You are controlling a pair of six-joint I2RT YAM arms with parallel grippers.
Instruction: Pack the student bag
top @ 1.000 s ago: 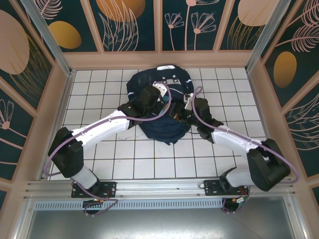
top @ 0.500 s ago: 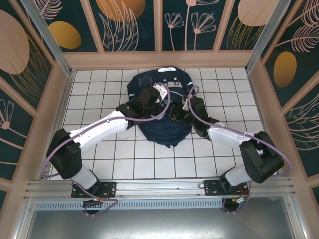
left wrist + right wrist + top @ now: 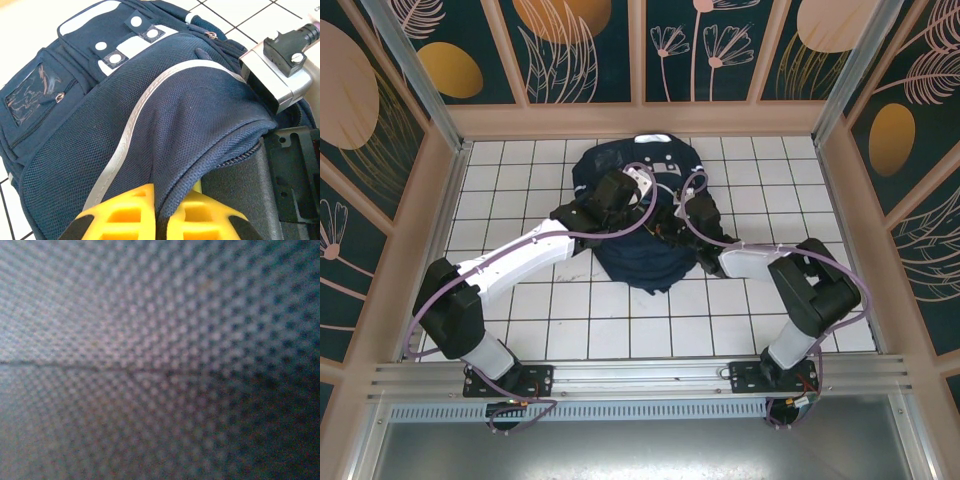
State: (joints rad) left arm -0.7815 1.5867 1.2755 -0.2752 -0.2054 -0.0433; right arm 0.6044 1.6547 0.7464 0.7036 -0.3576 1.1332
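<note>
The student bag (image 3: pixel 638 160), dark navy with a thin white stripe and white patches, lies in the middle of the tiled table. In the left wrist view its mesh flap (image 3: pixel 165 115) is lifted, and my left gripper (image 3: pixel 161 192) is shut on the flap's zipped edge between its yellow fingers (image 3: pixel 125 210). My right gripper (image 3: pixel 672 226) reaches from the right under that raised flap into the bag's opening, so its fingers are hidden. The right wrist view is pressed against blurred navy mesh (image 3: pixel 160 360). The right wrist's grey camera block (image 3: pixel 277 67) sits just beside the flap.
White tiled floor (image 3: pixel 570 320) surrounds the bag on every side. Wooden walls (image 3: pixel 640 118) with patterned panels close off the back and sides. Both forearms meet over the bag, the left (image 3: pixel 520 258) from the near left and the right (image 3: pixel 755 260) from the near right.
My right arm has folded inward and pushed its gripper leftward, deeper under the flap into the bag. The left gripper keeps its hold on the flap and has barely moved.
</note>
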